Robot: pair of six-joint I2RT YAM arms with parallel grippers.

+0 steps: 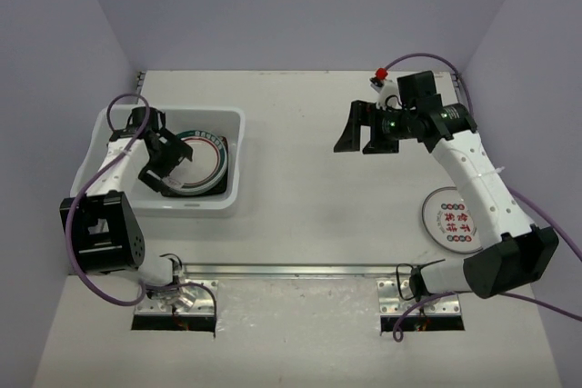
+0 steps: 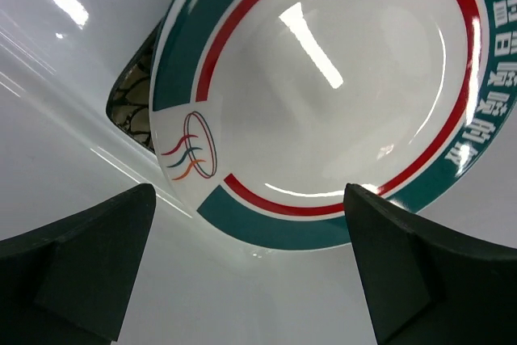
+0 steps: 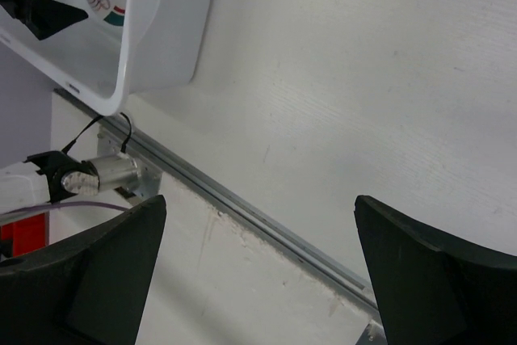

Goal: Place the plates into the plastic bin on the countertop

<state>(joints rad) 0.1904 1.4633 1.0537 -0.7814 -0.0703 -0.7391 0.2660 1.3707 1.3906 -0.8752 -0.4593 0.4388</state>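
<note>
The white plastic bin [image 1: 233,163] stands on the left of the countertop [image 1: 318,215]. Inside it a round white plate with teal and red rim bands [image 1: 207,163] lies on a square black plate [image 1: 211,188]. My left gripper [image 1: 169,163] is open and empty, down inside the bin over the left rim of that plate. In the left wrist view the banded plate [image 2: 339,78] fills the frame and a corner of the black plate [image 2: 133,107] peeks out. My right gripper [image 1: 361,130] is open and empty, raised over the right middle. A round white plate with red characters [image 1: 450,217] lies at the right, partly under my right arm.
A metal rail [image 1: 300,271] runs along the near edge, also in the right wrist view [image 3: 266,224]. The bin's corner [image 3: 137,30] shows in the right wrist view. A red-capped fitting [image 1: 380,75] sits at the back right. Purple walls close in the sides.
</note>
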